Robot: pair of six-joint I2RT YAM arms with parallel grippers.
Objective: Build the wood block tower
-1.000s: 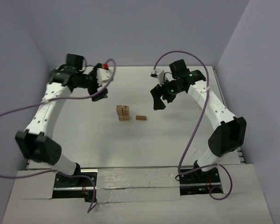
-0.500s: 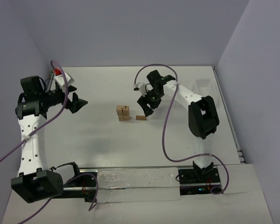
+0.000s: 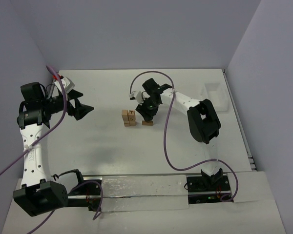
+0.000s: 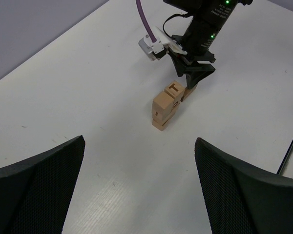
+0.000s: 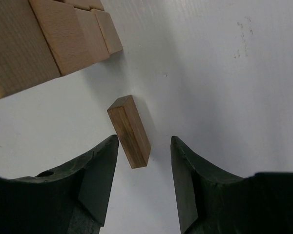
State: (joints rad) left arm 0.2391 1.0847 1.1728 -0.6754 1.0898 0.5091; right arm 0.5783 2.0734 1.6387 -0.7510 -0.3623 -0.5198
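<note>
Just right of the tower (image 3: 129, 118), a loose block (image 5: 129, 130) lies flat on the table. The right gripper (image 5: 144, 146) hangs low over it, jaws open a little wider than the block and gripping nothing yet. The block sits nearer one finger and looks slightly skewed, so I would square the wrist to its long sides and centre it before closing. Then lift straight up, clear of the tower. Well left of the tower, the left gripper (image 4: 139, 165) is spread wide and empty, facing it.
</note>
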